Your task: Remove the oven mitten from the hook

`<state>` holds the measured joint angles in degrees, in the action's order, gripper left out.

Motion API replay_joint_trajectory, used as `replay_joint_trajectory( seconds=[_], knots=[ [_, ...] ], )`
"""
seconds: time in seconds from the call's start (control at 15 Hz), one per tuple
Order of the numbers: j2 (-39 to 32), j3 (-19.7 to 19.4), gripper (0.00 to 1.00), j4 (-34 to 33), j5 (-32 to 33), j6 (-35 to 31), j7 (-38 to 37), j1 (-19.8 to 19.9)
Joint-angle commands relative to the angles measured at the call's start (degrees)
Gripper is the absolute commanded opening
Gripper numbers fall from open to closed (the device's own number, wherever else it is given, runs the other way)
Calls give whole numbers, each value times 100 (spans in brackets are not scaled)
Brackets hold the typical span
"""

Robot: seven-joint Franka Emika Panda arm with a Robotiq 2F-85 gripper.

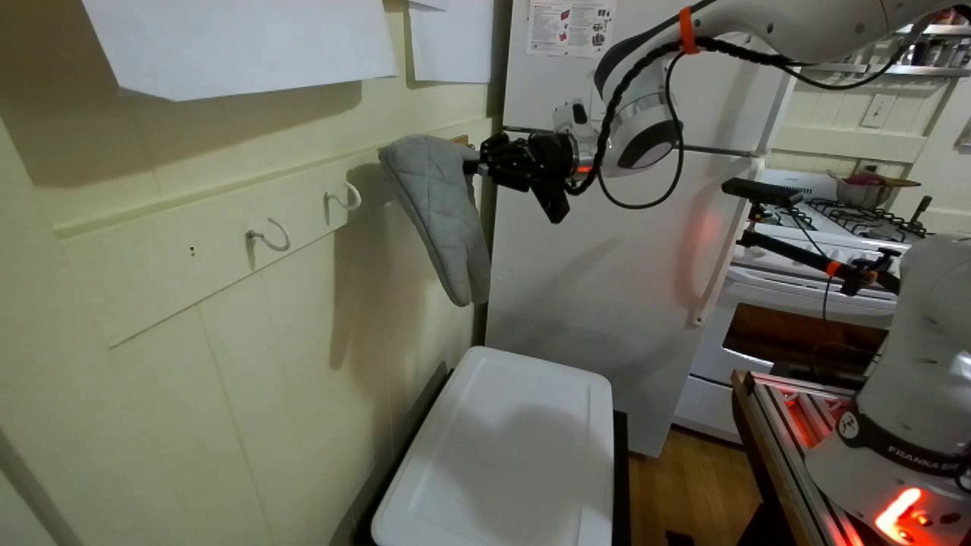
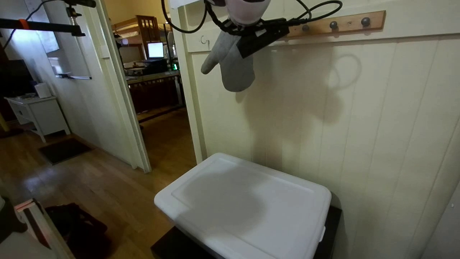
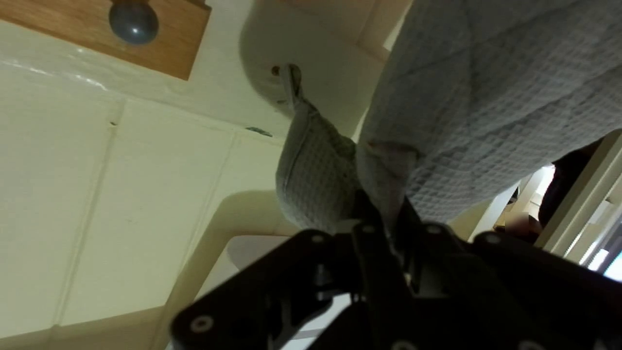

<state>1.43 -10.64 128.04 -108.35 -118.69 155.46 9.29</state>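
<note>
Clenched on a fold of padded cloth, the gripper (image 1: 472,165) has the oven mitten (image 1: 438,216) hanging in front of the wall (image 1: 190,394), higher up than the white bin (image 1: 523,455). One curved hook (image 1: 265,242) and a second hook (image 1: 339,202) show bare in an exterior view, and in the wrist view no hook can be made out inside the mitten's loop (image 3: 291,90), so the task looks nearly done; whether that loop touches anything on the wall cannot be told. Grip is the main worry: only a pinch of fabric near the upper part is caught, so the mitten's own weight could twist it, work it loose and drop it towards the bin. Should the loop be snagged after all, a straight pull would likely strain it or drag the cloth out of the grip. Moving sideways close to the wall could catch the loop on a hook or on a knob (image 3: 133,22) of the wooden rail (image 3: 170,53). A quick swing towards the refrigerator (image 1: 592,265) might brush the floppy end against it.
</note>
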Motion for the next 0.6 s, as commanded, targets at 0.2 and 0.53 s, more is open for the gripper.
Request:
replay_joint_trajectory(
  seconds=[0.2, 0.53],
  knots=[
    [-174, 58, 33, 7, 11, -22, -93, 0],
    [29, 128, 79, 18, 324, -1045, -458, -33]
  ],
)
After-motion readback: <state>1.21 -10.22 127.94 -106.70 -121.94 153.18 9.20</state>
